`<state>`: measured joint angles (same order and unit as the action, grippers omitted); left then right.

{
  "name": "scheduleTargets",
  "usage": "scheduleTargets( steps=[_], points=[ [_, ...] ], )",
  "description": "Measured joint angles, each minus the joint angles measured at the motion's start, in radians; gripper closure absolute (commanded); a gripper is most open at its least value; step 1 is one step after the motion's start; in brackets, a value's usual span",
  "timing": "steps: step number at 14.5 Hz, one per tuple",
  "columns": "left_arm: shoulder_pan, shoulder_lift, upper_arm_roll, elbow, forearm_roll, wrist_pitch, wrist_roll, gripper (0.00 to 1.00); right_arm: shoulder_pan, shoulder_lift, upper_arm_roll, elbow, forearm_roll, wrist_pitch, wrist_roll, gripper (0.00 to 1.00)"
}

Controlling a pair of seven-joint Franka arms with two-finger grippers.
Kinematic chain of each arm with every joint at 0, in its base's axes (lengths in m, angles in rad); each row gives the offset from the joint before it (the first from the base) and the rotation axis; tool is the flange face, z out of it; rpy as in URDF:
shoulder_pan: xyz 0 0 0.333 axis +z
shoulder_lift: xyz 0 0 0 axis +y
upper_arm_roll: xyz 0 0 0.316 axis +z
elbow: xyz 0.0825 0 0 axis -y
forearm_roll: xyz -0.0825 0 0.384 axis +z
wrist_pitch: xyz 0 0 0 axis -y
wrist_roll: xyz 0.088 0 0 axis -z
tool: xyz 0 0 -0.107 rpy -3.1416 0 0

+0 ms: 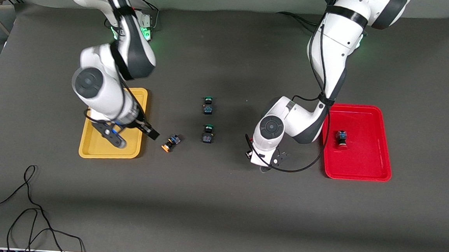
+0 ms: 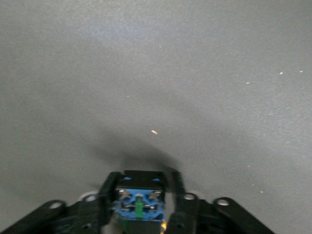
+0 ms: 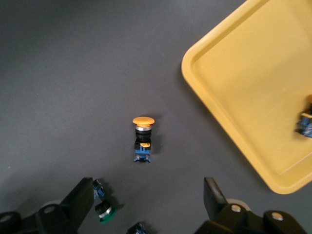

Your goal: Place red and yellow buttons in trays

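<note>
The left gripper (image 2: 139, 204) is pinching a black-and-blue push-button switch (image 2: 140, 207) on the table near the shallow red plastic tray (image 1: 362, 171), where a skewed hold could be letting it slip, while the spread right gripper (image 1: 134, 136) is hovering over the rim of the yellow plastic tray (image 1: 90, 149)

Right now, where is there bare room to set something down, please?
Free: the table strip nearer the camera than the red tray, and most of that tray. Crowded: the middle, with green buttons, an orange button and the left gripper gripping a switch; the right gripper hangs over the yellow tray.
</note>
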<state>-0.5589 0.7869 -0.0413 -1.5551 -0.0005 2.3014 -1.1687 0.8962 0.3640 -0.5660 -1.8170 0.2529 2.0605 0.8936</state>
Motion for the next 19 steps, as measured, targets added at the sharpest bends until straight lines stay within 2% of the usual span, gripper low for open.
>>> scheduleTargets(
  steps=[2, 5, 8, 11, 15, 17, 18, 19],
  points=[
    [0.000, -0.003, 0.001, 0.027, 0.000, -0.059, 0.002, 0.91, -0.001, 0.083, 0.014, 0.024, 0.016, 0.042, 0.000, 0.00],
    [0.009, -0.051, -0.003, 0.094, -0.020, -0.219, 0.052, 0.93, -0.001, 0.175, 0.046, 0.031, 0.044, 0.120, -0.004, 0.00],
    [0.058, -0.174, -0.002, 0.116, -0.052, -0.406, 0.288, 0.93, -0.001, 0.217, 0.057, 0.042, 0.087, 0.131, -0.036, 0.00],
    [0.175, -0.279, 0.001, 0.099, -0.057, -0.545, 0.552, 0.93, -0.005, 0.218, 0.057, 0.054, 0.091, 0.131, -0.051, 0.00],
    [0.407, -0.393, 0.012, -0.028, -0.036, -0.584, 0.917, 0.93, -0.015, 0.218, 0.056, 0.098, 0.109, 0.118, -0.076, 0.00],
    [0.512, -0.412, 0.013, -0.090, 0.016, -0.558, 1.045, 0.93, -0.035, 0.219, 0.062, 0.123, 0.128, 0.105, -0.085, 0.00],
    [0.546, -0.412, 0.014, -0.127, 0.037, -0.510, 1.086, 0.93, -0.067, 0.219, 0.092, 0.139, 0.129, 0.092, -0.087, 0.00],
    [0.568, -0.411, 0.013, -0.177, 0.058, -0.435, 1.113, 0.93, -0.122, 0.219, 0.150, 0.154, 0.129, 0.082, -0.088, 0.00]
  ],
)
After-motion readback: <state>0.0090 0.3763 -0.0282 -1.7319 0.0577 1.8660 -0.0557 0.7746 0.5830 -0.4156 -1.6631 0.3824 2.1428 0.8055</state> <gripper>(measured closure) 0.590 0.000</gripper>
